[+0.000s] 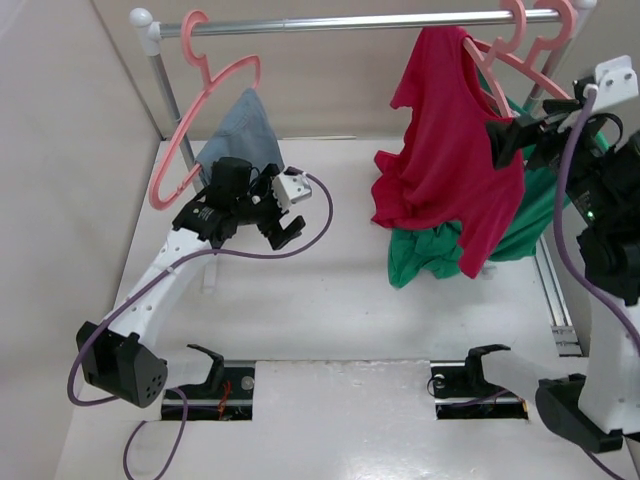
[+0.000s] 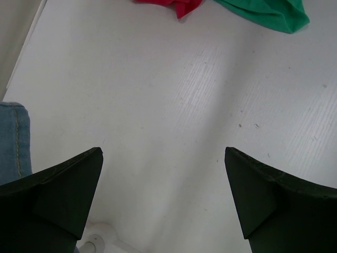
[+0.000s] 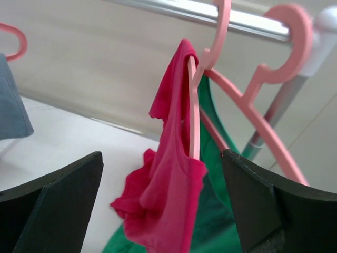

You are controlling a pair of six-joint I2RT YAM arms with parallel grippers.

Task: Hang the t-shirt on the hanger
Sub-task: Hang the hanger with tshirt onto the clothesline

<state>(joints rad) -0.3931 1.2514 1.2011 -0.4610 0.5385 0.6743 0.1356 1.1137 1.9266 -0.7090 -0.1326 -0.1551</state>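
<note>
T-shirt: one crimson t-shirt is seen hanging at the right end of the rail, spread across a pink hanger with an arm inside each shoulder.
Hanger: the hanger is hooked on the rail, and its slim arms are seen passing down inside the red fabric.
Right claw: the right gripper is held just beside the shirt's shoulder; its jaws are spread wide, and the shirt is framed between the fingers without being pinched.
Hangers, count: three pink hangers are counted on the rail, two close together at the right and one at the left.
Green top: one green top is hung on the second right-hand hanger, just behind the t-shirt, with its lower part pooled on the table.
Denim: one blue-grey denim piece is carried by the left hanger, well apart from the t-shirt.
Left claw: the left gripper is held low over bare table near the denim, jaws wide, with nothing between them.
Rail: one metal rail is set across the back.
Arms, count: two.
</note>
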